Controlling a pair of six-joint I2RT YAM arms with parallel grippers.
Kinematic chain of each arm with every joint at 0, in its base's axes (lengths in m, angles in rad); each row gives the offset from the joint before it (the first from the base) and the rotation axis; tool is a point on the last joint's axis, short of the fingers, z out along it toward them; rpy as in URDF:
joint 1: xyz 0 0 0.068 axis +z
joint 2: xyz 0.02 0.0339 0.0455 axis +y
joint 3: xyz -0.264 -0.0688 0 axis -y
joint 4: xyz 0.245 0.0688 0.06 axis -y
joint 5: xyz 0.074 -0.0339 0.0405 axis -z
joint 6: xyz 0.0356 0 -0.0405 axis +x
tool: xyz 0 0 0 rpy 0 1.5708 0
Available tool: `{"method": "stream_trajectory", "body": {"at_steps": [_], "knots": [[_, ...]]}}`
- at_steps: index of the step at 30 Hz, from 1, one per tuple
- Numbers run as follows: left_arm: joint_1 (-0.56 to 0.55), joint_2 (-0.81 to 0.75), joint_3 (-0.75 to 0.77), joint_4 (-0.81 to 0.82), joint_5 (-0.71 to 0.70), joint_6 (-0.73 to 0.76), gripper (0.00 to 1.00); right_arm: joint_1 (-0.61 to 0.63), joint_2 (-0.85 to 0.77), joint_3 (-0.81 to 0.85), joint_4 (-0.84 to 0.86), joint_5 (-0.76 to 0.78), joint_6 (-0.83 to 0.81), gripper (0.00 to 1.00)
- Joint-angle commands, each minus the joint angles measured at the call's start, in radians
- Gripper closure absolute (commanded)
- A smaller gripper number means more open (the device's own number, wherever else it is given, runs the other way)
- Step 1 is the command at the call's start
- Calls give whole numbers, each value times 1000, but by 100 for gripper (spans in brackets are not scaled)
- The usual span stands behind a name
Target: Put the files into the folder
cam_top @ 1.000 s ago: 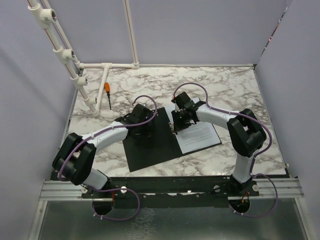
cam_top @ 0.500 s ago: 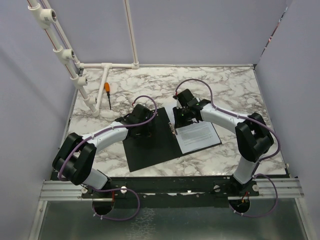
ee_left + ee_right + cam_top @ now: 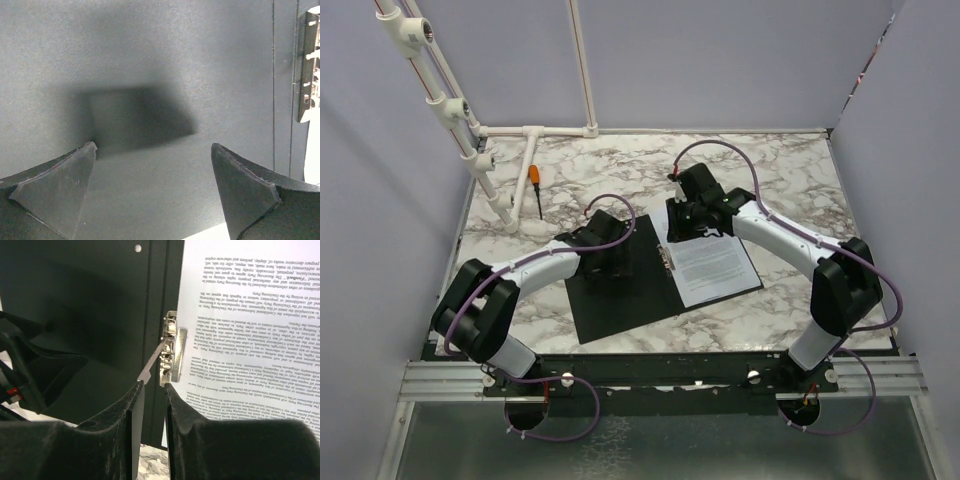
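The folder (image 3: 620, 295) lies open on the marble table, black inside up. The files (image 3: 718, 268), white sheets of small black text, rest on its right half, their left edge under the metal clip (image 3: 668, 258) along the spine. My left gripper (image 3: 610, 262) is open and low over the left flap (image 3: 175, 60), its fingers wide apart with nothing between them. My right gripper (image 3: 682, 232) hovers above the clip on the spine. In the right wrist view its jaws (image 3: 152, 385) stand a narrow gap apart, empty, just short of the clip (image 3: 171, 355) and its raised lever (image 3: 152, 362).
An orange-handled screwdriver (image 3: 535, 185) lies at the back left beside a white pipe frame (image 3: 480, 160). Purple walls enclose the table (image 3: 790, 180) on three sides. The left gripper's body shows at the left of the right wrist view (image 3: 35, 370).
My right gripper has lifted straight up above the clip, its elbow swinging right. The left arm has barely moved.
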Motion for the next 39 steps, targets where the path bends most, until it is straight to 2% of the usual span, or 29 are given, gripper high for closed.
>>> {"method": "stream_trajectory", "body": {"at_steps": [1, 8, 16, 39], "knots": [[-21, 12, 43, -87, -67, 13, 1, 31, -10, 43, -45, -3, 11, 73], [-69, 2, 63, -184, -164, -12, 1, 67, 29, 83, -75, 25, 9, 73], [-101, -49, 2, -222, -225, -89, 1, 87, 81, 102, -89, 34, 20, 73], [-165, -11, -75, -223, -256, -156, 1, 123, 167, 132, -136, 129, 13, 74]]}}
